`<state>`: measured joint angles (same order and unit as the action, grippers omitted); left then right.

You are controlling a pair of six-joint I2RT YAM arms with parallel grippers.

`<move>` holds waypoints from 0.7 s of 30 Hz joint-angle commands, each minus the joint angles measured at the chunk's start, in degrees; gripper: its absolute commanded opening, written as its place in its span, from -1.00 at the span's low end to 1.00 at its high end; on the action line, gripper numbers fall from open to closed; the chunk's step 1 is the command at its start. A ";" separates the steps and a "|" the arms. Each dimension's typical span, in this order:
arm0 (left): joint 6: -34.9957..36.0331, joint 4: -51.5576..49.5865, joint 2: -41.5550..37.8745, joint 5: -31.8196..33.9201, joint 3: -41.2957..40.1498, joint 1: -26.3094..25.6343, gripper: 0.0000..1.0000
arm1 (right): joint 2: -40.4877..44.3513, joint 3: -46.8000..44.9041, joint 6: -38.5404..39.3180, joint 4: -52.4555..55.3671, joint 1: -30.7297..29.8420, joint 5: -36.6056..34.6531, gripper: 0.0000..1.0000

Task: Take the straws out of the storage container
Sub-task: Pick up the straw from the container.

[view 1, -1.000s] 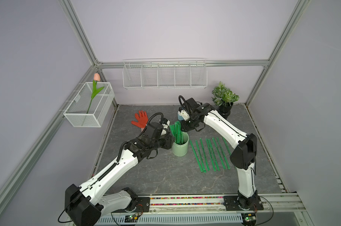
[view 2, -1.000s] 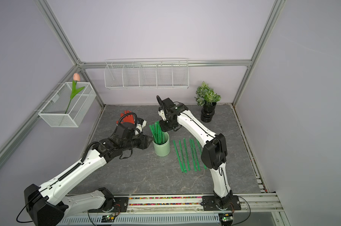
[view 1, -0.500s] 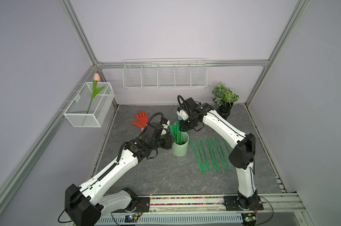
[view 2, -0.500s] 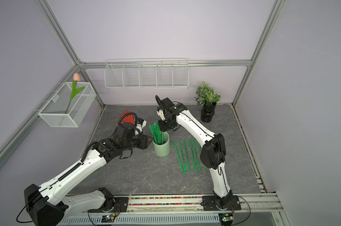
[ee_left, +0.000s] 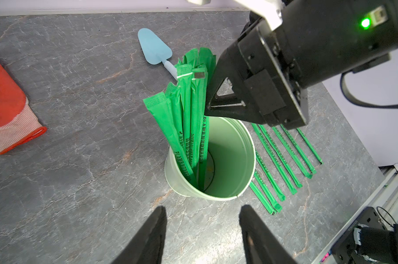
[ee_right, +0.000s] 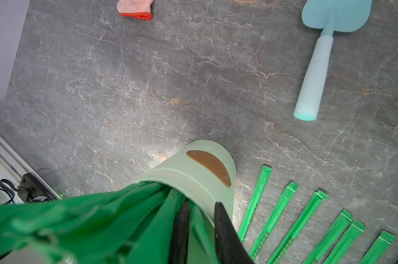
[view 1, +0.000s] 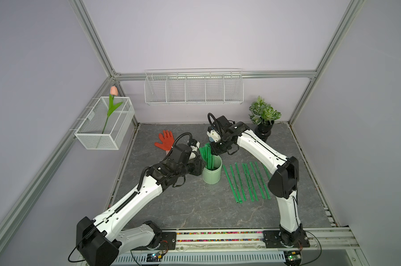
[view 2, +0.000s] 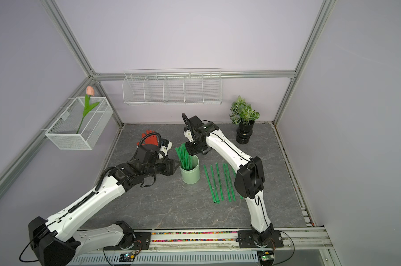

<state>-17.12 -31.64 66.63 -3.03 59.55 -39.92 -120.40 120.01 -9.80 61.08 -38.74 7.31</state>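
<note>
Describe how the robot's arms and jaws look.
Both arms: white shells, black joints and bases. The left arm has a ribbed black cable strip; the right arm shows a green wrist light. Black cables loop at both wrists. Jaws: black, tapered.

Right pincer (view 1: 212, 150) at straws (view 1: 207, 156) in storage container (view 1: 212, 176); left pincer (view 1: 203, 164) beside it.

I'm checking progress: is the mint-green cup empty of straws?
No, in the left wrist view several green straws stand inside the cup, leaning to one side.
</note>
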 commanded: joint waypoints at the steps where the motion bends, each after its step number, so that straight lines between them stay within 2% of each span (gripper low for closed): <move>1: 0.34 -0.18 -0.46 0.04 0.39 -0.16 0.11 | 0.22 0.36 0.49 -0.78 -0.42 0.56 -0.58; 21: 0.18 -0.09 -0.64 -0.40 0.43 -0.16 0.11 | 8.13 -4.99 -0.48 -2.85 -0.35 -0.79 -0.75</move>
<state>-17.12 -31.62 66.63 -3.05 59.55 -39.92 -115.09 116.16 -10.02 58.61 -38.74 7.01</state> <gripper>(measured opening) 0.553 0.130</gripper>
